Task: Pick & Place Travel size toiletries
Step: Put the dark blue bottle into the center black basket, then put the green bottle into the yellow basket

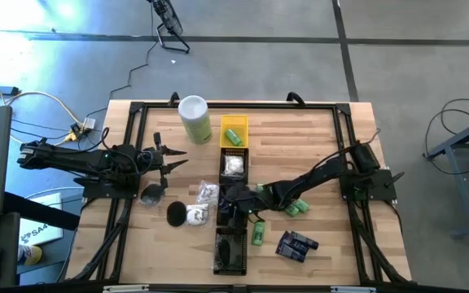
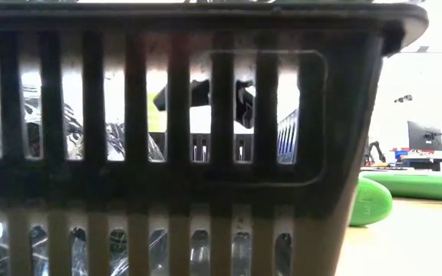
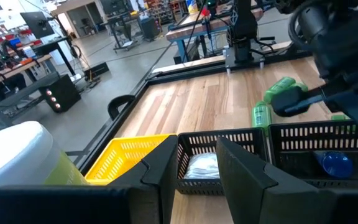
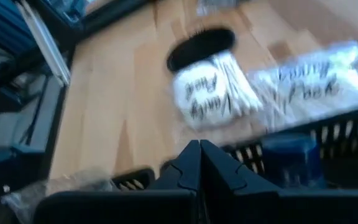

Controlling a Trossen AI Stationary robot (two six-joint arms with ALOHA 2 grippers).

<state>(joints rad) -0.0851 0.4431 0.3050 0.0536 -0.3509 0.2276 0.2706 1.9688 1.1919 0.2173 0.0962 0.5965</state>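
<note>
Wood-slat counter (image 1: 316,138) is carrying a row of small trays down its middle: one yellow tray (image 1: 234,130), then black trays (image 1: 234,165) toward the near edge. Right hand (image 1: 236,203) is reaching across to the middle black tray, and its fingers (image 4: 199,163) are pressing together, clenched with nothing visible between them, hanging just over the tray rim. Blue puck (image 4: 289,154) is sitting inside that tray. Two white wrapped packs (image 4: 211,90) are lying flat just beside the tray, next to a black puck (image 4: 201,45). Green bottles (image 1: 296,207) are lying on their sides by the right arm, long axes angling across the planks. Dark packets (image 1: 296,245) are lying flat near the front edge. Left hand (image 1: 166,157) is waiting released, fingers spread, near the canister (image 1: 194,119).
</note>
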